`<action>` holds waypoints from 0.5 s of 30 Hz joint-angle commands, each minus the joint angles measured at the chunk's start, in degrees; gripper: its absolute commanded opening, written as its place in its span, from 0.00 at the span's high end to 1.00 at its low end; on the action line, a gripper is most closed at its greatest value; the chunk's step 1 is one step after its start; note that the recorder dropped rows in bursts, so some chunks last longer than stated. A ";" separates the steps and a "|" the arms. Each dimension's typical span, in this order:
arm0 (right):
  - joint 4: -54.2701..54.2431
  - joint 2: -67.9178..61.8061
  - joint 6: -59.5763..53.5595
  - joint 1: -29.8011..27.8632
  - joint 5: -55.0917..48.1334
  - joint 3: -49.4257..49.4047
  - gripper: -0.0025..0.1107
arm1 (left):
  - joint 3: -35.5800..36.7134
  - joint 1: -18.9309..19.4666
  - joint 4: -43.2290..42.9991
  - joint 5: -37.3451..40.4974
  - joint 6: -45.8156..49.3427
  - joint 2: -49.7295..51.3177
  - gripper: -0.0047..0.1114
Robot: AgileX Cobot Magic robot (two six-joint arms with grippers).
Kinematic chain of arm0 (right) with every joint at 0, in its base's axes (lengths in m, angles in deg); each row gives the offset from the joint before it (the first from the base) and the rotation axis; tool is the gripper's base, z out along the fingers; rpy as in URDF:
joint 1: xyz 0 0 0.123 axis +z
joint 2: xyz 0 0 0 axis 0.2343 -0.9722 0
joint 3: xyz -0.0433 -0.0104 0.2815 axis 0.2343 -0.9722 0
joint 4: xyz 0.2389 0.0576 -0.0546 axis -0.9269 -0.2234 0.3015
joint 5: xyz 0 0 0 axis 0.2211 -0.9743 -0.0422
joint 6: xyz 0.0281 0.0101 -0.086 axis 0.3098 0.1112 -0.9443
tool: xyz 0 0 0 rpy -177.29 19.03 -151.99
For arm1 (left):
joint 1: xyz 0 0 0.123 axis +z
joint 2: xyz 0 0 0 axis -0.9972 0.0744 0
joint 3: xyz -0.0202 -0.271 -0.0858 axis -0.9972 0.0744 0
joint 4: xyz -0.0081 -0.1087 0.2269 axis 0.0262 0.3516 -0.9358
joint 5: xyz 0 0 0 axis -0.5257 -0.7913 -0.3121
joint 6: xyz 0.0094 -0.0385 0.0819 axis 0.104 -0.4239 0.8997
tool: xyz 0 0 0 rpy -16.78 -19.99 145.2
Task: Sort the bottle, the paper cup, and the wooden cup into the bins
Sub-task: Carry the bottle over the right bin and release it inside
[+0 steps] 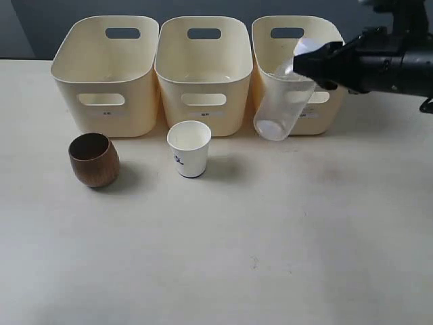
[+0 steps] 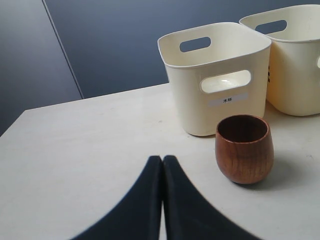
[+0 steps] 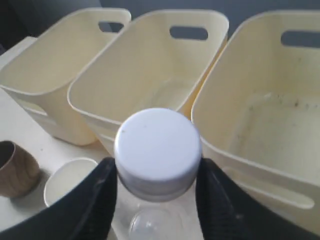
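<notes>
My right gripper (image 1: 312,62) is shut on the white cap of the clear bottle (image 1: 279,105), which hangs tilted above the table, in front of the right bin (image 1: 270,26). In the right wrist view the fingers clamp the bottle cap (image 3: 158,150) on both sides. The white paper cup (image 1: 189,148) stands upright before the middle bin (image 1: 169,88). The brown wooden cup (image 1: 93,160) stands before the left bin (image 1: 71,95). My left gripper (image 2: 163,159) is shut on nothing, low over the table, a short way from the wooden cup (image 2: 244,149); the exterior view does not show it.
The three cream bins stand side by side along the back of the pale table (image 1: 270,257). All three bins look empty in the right wrist view, with the right bin (image 3: 260,80) closest to the bottle. A dark wall (image 2: 125,45) rises behind the table.
</notes>
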 commanded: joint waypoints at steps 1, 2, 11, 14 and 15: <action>-0.24 2.31 0.63 -0.03 3.09 3.35 0.65 | 0.07 -0.18 0.08 -0.05 -0.11 -0.28 0.96; -0.24 2.31 0.63 -0.03 3.82 4.05 0.65 | 0.07 -0.18 0.08 -0.05 -0.11 -0.28 0.96; -0.24 -1.54 0.91 -0.03 17.13 13.85 0.65 | 0.07 -0.18 0.08 -0.05 -0.11 -0.28 0.96; -0.24 -6.89 0.91 -0.03 18.27 17.61 0.65 | 0.07 -0.18 0.08 -0.05 -0.11 -0.28 0.96; -0.24 -7.67 0.91 -0.03 18.35 18.22 0.65 | 0.07 -0.18 0.08 -0.05 -0.11 -0.28 0.96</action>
